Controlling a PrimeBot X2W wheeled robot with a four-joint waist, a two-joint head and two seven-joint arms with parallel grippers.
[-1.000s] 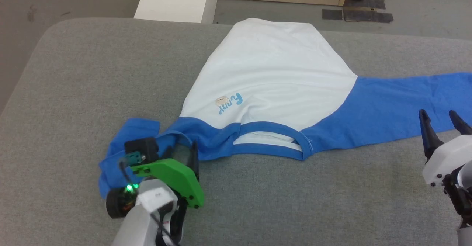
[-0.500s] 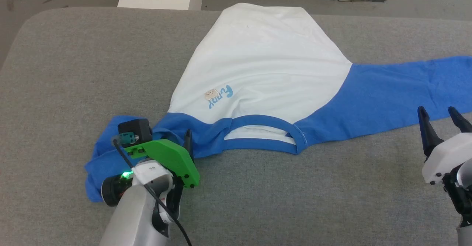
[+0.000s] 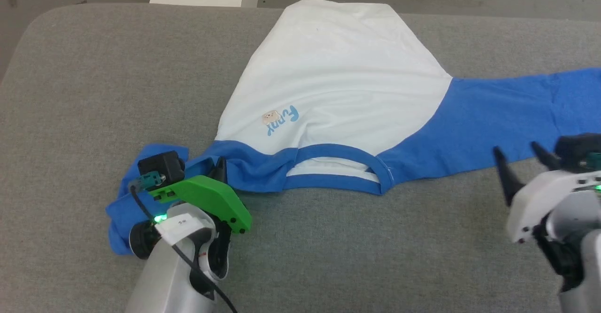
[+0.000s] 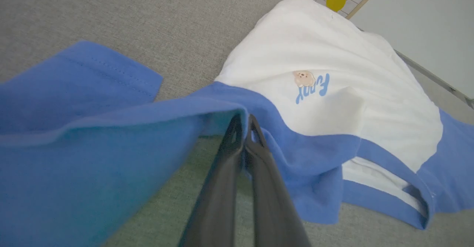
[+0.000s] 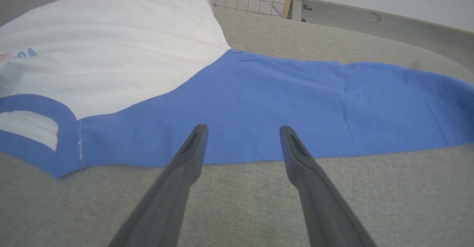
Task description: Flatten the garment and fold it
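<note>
The grey padded surface is the biggest thing here. The garment lies spread on it, white body pointing away from the robot and collar nearest. The flat sleeve on the robot's right runs off the frame edge, so its cuff is cut off, in the right wrist view too. The bunched sleeve on the left is crumpled and half hidden under the arm's green housing. The left gripper has its fingers pressed together, pinching a raised fold of that blue sleeve. The right gripper has its jaws spread with nothing between them, tips over the flat sleeve's near edge; can't tell if they touch it. The light-blue lettering reads upside down from the head, and the tiny tan print beside it is too small to make out.
</note>
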